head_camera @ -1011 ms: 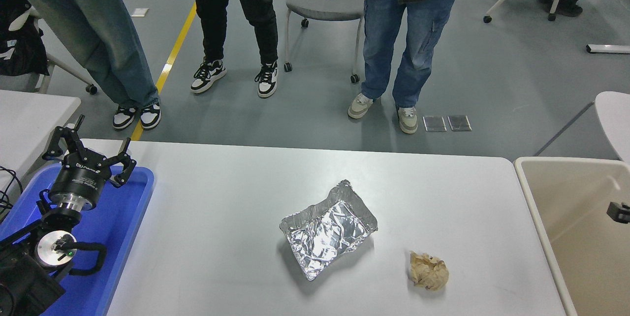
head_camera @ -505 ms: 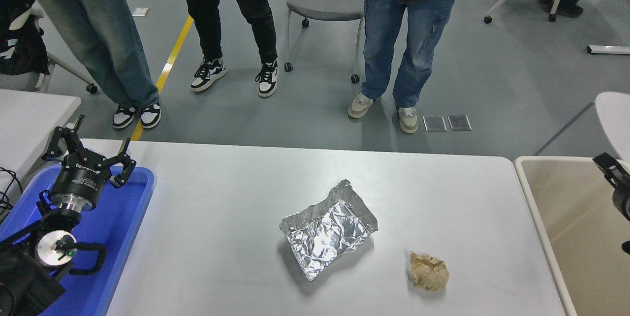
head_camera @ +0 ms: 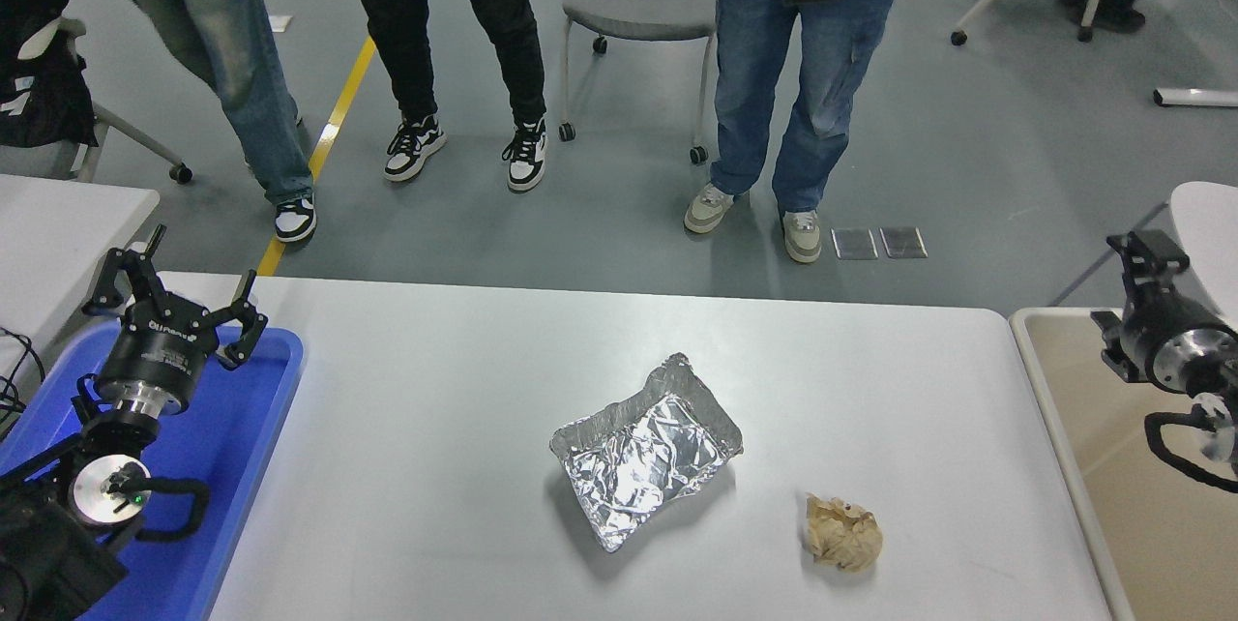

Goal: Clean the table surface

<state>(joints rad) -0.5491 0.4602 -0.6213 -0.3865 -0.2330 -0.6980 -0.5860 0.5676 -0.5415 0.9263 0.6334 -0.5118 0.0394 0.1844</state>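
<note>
The worktop [head_camera: 435, 389] spreads wide before me, and I place everything by the crumpled foil tray [head_camera: 646, 452] lying near its middle. Nearer to me and to the right of the foil sits a wadded brown paper ball [head_camera: 843, 532], close by but not touching it. Far to the foil's left, my left hand [head_camera: 169, 297] hangs over the blue tray [head_camera: 251, 428], its fingers splayed and holding nothing. Far to the foil's right, my right hand [head_camera: 1141, 258] is above the rim of the beige bin [head_camera: 1049, 389]; it is released, not clenched. Beyond the foil, past the worktop's far edge, people's legs [head_camera: 774, 89] stand around a grey chair [head_camera: 638, 7].
</note>
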